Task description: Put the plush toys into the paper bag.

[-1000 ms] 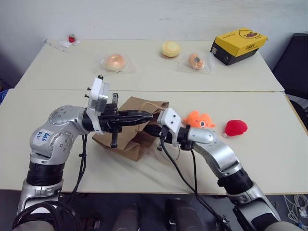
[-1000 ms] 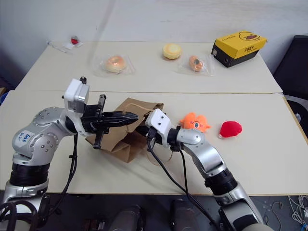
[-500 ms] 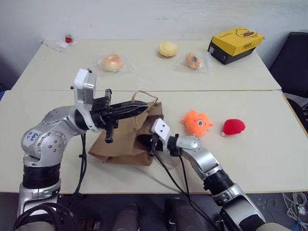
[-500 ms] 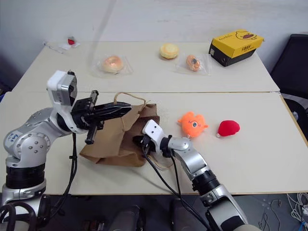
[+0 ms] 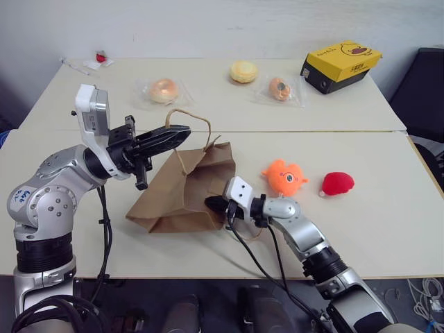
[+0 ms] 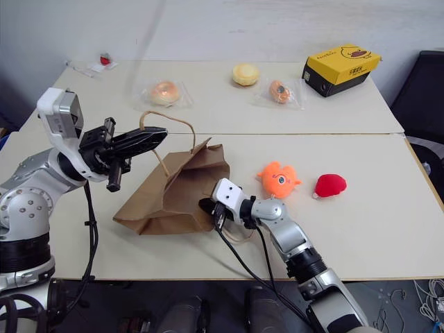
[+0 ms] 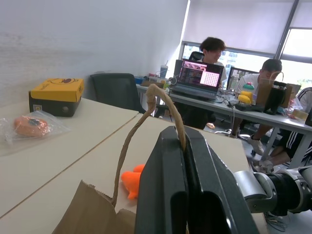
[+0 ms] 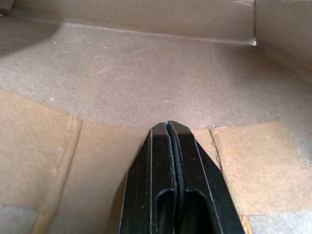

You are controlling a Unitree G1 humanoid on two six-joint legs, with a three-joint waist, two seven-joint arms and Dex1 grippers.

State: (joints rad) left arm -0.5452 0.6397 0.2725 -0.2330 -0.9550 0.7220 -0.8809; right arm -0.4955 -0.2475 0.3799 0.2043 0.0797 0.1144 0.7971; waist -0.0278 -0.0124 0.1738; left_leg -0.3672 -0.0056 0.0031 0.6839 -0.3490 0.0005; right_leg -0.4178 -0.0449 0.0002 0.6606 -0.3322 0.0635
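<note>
Left end effector (image 5: pixel 182 130): fingers clamped together on a string handle (image 5: pixel 189 115) of the paper bag (image 5: pixel 187 191), lifting its top edge off the table (image 5: pixel 388 229). Right end effector (image 5: pixel 210 203): fingers pressed together, tip inside the bag's mouth. Orange plush toy (image 5: pixel 284 176) and red plush toy (image 5: pixel 338 183): both on the table, right of the bag, apart from each other.

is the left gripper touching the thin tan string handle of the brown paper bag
Touching. In the left wrist view the left gripper is shut on the string handle, which loops from between its fingers down to the brown paper bag.
</note>
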